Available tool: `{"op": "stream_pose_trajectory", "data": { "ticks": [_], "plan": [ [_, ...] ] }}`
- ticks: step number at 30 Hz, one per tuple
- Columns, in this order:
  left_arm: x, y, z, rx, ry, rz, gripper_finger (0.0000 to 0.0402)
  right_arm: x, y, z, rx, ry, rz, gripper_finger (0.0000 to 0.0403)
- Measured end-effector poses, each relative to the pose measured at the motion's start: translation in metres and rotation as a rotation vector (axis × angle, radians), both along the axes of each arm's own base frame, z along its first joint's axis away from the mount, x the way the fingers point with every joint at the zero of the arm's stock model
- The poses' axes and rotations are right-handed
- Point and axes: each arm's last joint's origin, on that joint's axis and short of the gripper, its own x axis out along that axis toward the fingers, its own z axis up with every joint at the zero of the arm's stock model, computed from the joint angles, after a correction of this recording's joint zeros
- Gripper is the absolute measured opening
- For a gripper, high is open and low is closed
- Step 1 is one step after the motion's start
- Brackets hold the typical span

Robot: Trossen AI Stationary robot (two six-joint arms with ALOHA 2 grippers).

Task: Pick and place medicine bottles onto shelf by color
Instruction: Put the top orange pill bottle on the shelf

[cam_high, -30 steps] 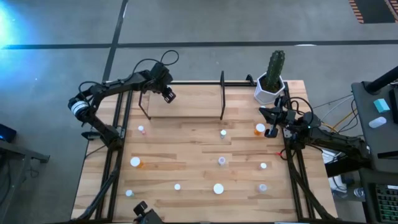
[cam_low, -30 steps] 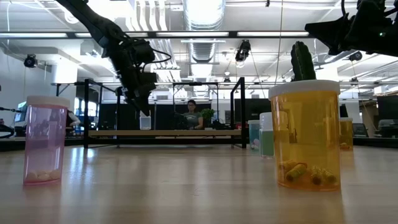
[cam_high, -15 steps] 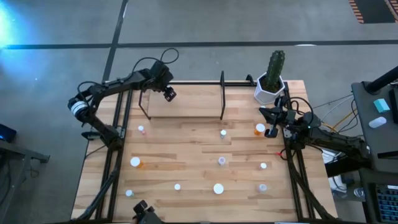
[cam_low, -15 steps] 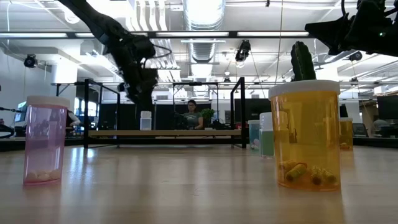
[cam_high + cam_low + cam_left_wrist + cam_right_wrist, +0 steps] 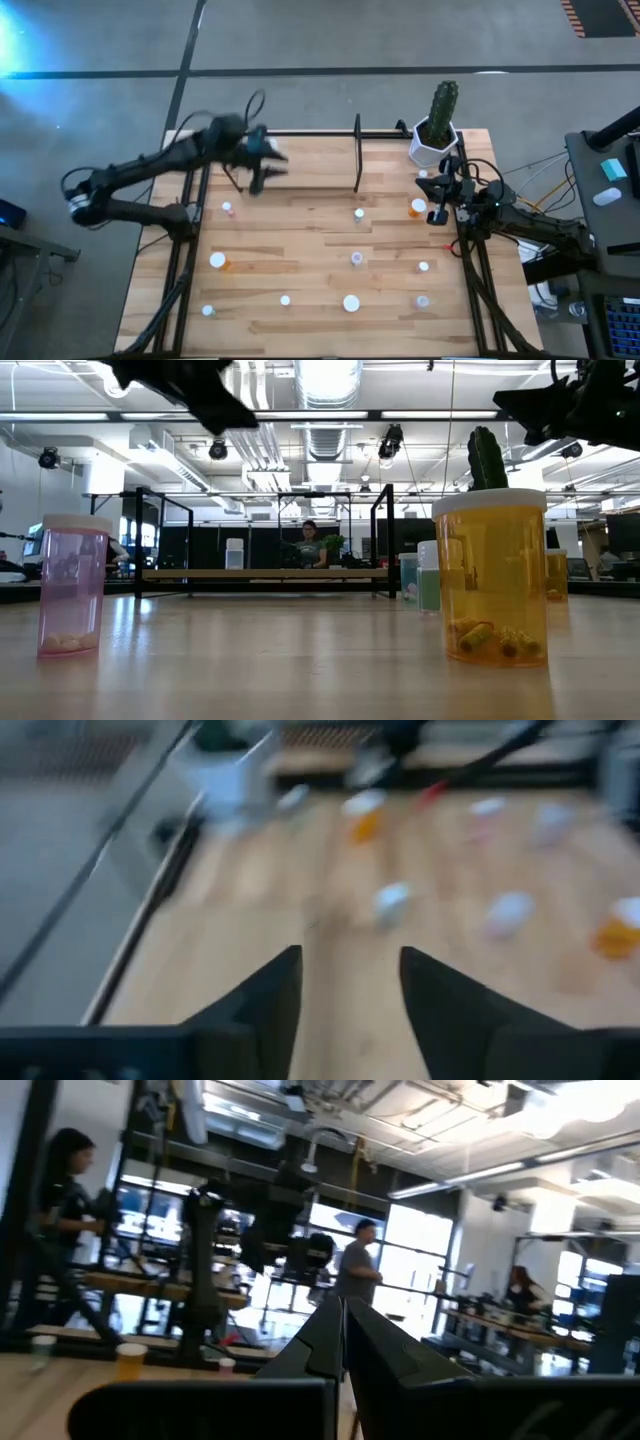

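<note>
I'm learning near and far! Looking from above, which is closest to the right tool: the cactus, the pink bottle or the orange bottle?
1. Orange bottle, beside the right tool.
2. Cactus, back right corner.
3. Pink bottle, left side.

Evenly bright overhead lighting; soft, short shadows on the tabletop. Blue-white glare at 10 o'clock of the high view. Ceiling light strips blown out in the low view. Heavy motion blur on the left arm. Left wrist view smeared throughout, bottles mere blobs. Right wrist view backlit by windows, foreground dark.
</note>
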Motion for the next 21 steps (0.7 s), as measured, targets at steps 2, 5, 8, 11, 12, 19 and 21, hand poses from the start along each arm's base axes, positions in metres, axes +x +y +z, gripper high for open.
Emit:
{"op": "stream_pose_trajectory", "data": {
  "ticks": [2,5,8,11,12,19,21],
  "plan": [
    [-0.005,-0.026,-0.009,0.042,-0.1,-0.092,0.0106,0.0,0.0,0.0,0.01,-0.001,0.015,0.0009],
    [-0.012,-0.057,-0.028,0.091,-0.252,-0.197,0.0064,0.0,0.0,0.0,0.028,-0.002,0.022,0.0009],
    [-0.02,-0.079,-0.05,0.098,-0.385,-0.254,0.0031,0.001,0.002,0.0,0.029,0.0,0.037,0.0009],
    [-0.028,-0.088,-0.071,0.108,-0.479,-0.274,0.0009,0.001,0.004,0.0,0.03,0.003,0.06,0.0009],
    [-0.03,-0.089,-0.077,0.117,-0.508,-0.274,0.0004,0.002,0.005,0.0,0.037,0.025,0.066,0.0009],
    [-0.041,-0.086,-0.08,0.128,-0.631,-0.176,0.0006,0.008,0.005,0.025,0.244,0.216,-0.003,0.0036],
    [-0.042,-0.086,-0.08,0.11,-0.629,-0.175,0.0006,0.013,0.003,0.024,0.313,0.323,-0.079,0.0054]
  ]
}}
